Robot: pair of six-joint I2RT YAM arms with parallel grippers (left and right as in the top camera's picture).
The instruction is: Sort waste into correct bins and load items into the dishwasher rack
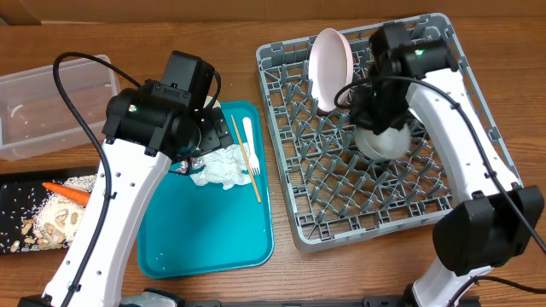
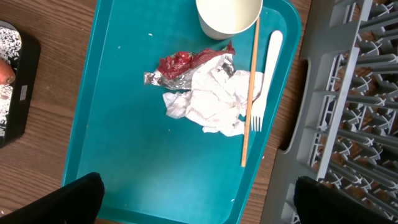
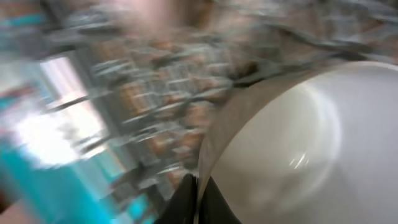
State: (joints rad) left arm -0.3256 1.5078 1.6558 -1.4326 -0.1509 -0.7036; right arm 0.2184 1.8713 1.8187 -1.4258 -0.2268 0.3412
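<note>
My right gripper (image 3: 198, 186) is shut on the rim of a small round bowl (image 3: 280, 143), grey outside and white inside. It holds the bowl (image 1: 381, 141) over the grey dishwasher rack (image 1: 341, 223); the wrist view is blurred. A pale pink plate (image 1: 328, 66) stands on edge at the rack's back. My left gripper (image 2: 199, 199) hangs open above the teal tray (image 2: 137, 162), holding nothing. On that tray lie a crumpled white napkin (image 2: 214, 99), a red-and-silver foil wrapper (image 2: 180, 65), a white cup (image 2: 229, 15), a thin wooden stick (image 2: 250, 93) and a white fork (image 2: 264, 81).
A clear plastic tub (image 1: 51, 94) stands at the far left. In front of it a black tray (image 1: 26, 192) holds a carrot (image 1: 68, 193) and beige food scraps (image 1: 51, 222). The rack's edge lies close beside the teal tray.
</note>
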